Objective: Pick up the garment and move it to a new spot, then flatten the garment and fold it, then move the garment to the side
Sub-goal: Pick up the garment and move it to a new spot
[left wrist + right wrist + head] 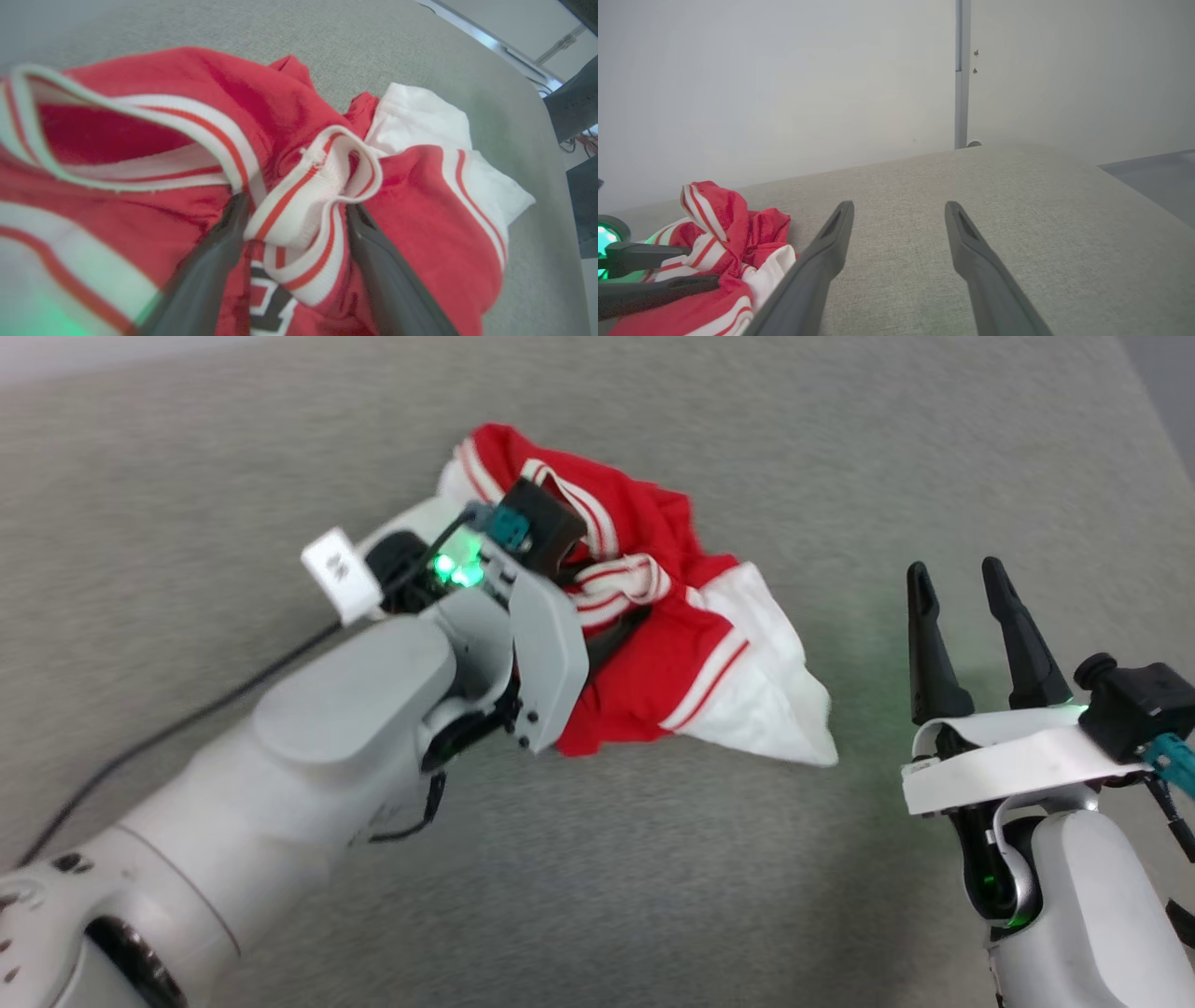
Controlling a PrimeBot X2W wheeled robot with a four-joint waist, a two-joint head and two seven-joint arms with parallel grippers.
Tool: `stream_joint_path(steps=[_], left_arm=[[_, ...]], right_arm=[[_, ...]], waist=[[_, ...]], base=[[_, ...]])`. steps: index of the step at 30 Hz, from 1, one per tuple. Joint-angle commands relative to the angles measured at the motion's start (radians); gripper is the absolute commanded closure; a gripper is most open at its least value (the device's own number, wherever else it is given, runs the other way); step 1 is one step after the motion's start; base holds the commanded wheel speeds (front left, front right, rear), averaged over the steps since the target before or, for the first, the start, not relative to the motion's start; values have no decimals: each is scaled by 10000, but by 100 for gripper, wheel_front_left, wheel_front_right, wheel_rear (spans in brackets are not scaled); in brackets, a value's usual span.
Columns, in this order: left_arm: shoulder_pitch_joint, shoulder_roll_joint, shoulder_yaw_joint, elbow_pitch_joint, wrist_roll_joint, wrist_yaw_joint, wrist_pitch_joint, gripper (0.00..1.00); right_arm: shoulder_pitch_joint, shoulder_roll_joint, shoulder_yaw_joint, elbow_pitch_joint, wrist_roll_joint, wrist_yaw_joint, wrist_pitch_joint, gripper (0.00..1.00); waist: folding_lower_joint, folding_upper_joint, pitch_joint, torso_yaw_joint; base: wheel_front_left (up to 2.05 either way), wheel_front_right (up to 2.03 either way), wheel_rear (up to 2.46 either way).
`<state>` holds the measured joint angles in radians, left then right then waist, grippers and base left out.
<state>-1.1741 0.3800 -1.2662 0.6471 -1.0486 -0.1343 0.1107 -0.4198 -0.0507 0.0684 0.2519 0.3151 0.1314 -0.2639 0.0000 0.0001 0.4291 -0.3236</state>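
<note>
On the grey cloth surface we see the garment bunched, long axis upper left to lower right, our left gripper pinching its striped trim; right gripper spread

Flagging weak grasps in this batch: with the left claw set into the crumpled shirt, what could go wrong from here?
1. The left claw has only a striped trim band between its fingers, so the band might slip out or stretch on lifting.
2. The garment is bunched up; lifted by one point it will likely hang twisted and be harder to flatten.
3. The right claw stands open, apart from the cloth, so nothing backs up the grip.
</note>
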Motion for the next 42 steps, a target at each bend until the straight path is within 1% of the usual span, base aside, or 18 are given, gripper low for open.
stream_joint_path(steps=[1,4,8,10,12,15,17,19,21,23,26,31,34,35,36,39,42], left_arm=[[233,63,-52,-71,-17,61,-212,0],[596,200,61,-449,-383,56,-1106,0],[1316,579,384,-889,-955,54,-2170,0],[1766,805,490,-910,-1089,59,-2628,0],[2303,909,508,-790,-1093,172,-3052,0],[3103,1018,695,-556,-1207,300,-3495,0],[3554,1054,862,-347,-1049,430,-3672,0],[4068,948,1249,-244,-1065,534,-3742,0],[4428,920,2112,-387,-698,665,-3765,0],[5116,896,3042,-594,-134,863,-3744,0],[6166,837,4688,-1171,928,1178,-3743,0],[8263,728,7342,-2288,2794,1462,-3746,0],[9305,569,8703,-3063,3952,1477,-3747,0],[9614,476,9107,-3369,4302,1395,-3747,0],[9614,476,9107,-3369,4302,1395,-3747,0],[10407,207,10083,-4083,5343,1263,-3747,0],[10905,-154,10878,-4655,6135,1144,-3748,0]], right_arm=[[107,-17,-59,53,-126,-14,-4,0],[224,-130,-94,248,-298,-14,-6,0],[431,-392,-162,500,-400,-14,-6,0],[553,-551,-205,592,-443,-14,-6,0],[775,-781,-300,715,-493,-14,-4,0],[1049,-1092,-423,855,-508,-14,-6,0],[1256,-1320,-558,918,-510,-14,-6,0],[1475,-1511,-697,935,-508,-14,-4,0],[1651,-1668,-861,905,-469,-14,-6,0],[1828,-1803,-968,863,-443,-14,-6,0],[2059,-1961,-1072,804,-389,-14,-6,0],[2367,-2107,-1227,644,-343,-14,-6,0],[2559,-2126,-1346,527,-256,-14,-6,0],[2584,-2119,-1379,485,-226,-14,-6,0],[2584,-2119,-1379,485,-226,-14,-6,0],[2705,-2084,-1422,337,-207,-14,-6,0],[2762,-2058,-1437,127,-173,-14,-6,0]], waist=[[0,-1,-1269,1509],[0,-1,-1703,2101],[0,-1,-2197,2770],[0,-1,-2359,3062],[0,-1,-2520,3352],[0,-1,-2636,3683],[0,-1,-2703,3891],[0,-1,-2746,4081],[0,-1,-2777,4248],[0,-1,-2847,4368],[0,-1,-3003,4460],[0,-1,-3339,4492],[0,-1,-3536,4439],[0,-1,-3592,4418],[0,-1,-3592,4418],[0,-1,-3761,4383],[0,-1,-3894,4312]], base=[[0,0,0],[0,0,0],[0,0,0],[0,0,0],[0,0,0],[0,0,0],[0,0,0],[0,0,0],[0,0,0],[0,0,0],[0,0,0],[0,0,0],[0,0,0],[0,0,0],[0,0,0],[0,0,0],[0,0,0]])
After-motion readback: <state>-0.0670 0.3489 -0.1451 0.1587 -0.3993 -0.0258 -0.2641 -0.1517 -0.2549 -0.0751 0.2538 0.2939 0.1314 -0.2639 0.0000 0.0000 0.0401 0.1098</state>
